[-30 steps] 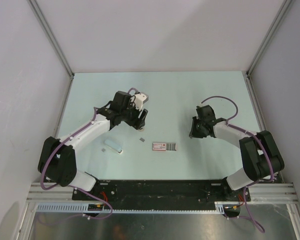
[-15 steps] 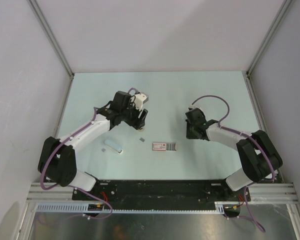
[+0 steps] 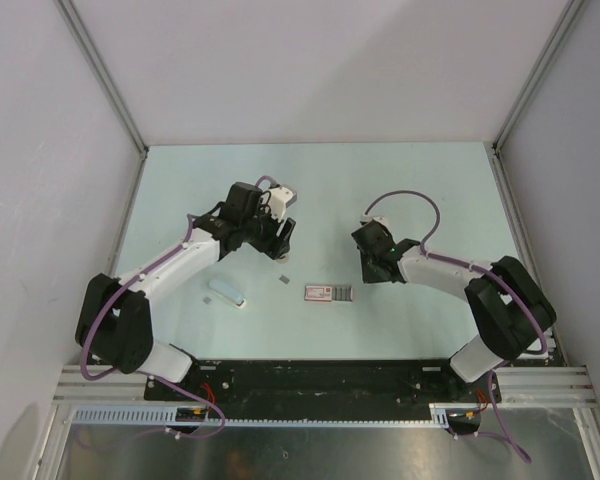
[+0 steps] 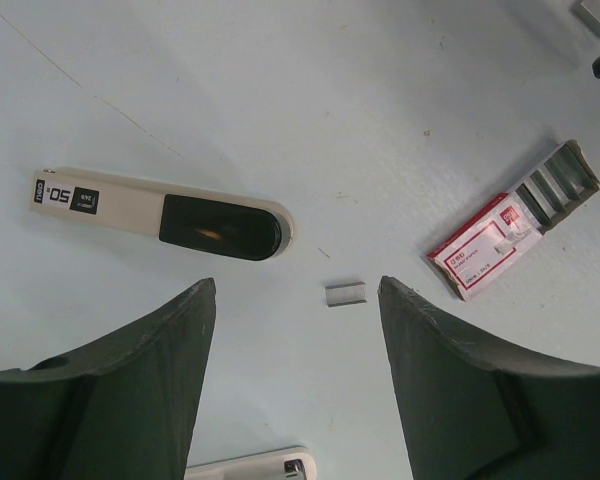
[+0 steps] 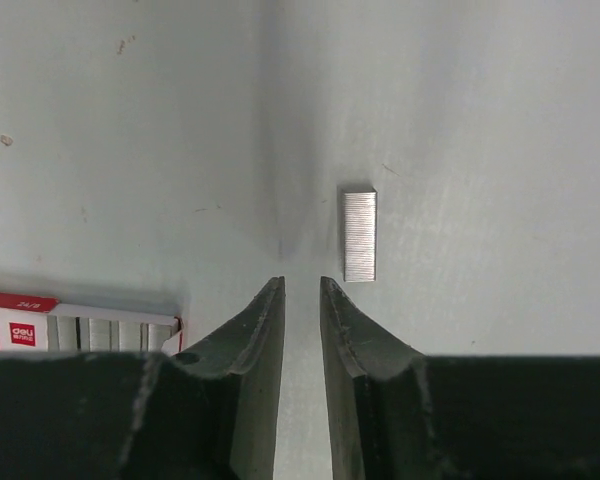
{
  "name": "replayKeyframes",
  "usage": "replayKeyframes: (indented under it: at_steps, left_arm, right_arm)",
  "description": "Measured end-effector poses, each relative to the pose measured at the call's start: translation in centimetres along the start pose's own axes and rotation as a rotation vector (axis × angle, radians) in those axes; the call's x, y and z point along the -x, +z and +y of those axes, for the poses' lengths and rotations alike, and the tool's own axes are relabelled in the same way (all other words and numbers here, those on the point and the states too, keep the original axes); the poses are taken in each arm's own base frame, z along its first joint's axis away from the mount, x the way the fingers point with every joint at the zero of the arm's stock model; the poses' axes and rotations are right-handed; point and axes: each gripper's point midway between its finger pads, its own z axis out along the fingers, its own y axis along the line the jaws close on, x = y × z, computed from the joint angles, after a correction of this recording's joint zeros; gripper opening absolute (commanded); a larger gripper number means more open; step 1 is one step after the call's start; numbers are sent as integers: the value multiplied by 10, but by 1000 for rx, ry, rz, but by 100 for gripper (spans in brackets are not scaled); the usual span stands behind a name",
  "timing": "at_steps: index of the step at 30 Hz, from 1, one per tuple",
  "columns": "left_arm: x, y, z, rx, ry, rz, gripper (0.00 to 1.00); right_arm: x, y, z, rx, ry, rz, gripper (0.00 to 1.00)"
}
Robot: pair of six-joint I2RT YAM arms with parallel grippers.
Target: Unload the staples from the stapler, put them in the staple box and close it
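Right tool [image 5: 302, 285] barely ajar, empty, tip just beside a loose staple strip [image 5: 360, 235] on the counter [image 5: 460, 120], probably lining up a pinch. Left tool [image 4: 295, 285] wide open, empty; stapler [image 4: 160, 215] lies flat nearby, untouched.

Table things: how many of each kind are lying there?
staplers: 2
loose staple strips: 3
staple box: 1
Total: 6
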Motion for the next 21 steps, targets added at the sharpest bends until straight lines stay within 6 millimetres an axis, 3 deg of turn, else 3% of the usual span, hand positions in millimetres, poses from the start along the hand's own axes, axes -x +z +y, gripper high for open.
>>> replayKeyframes:
  at_steps: [11,21]
  left_arm:
    - [-3,0,0,-1,-1,6,71]
    - [-5,0,-1,-2,-2,10,71]
  right_arm:
    - [36,-24,2,15,24,-88,37]
    - [31,-7,-25,-52,41,-34,37]
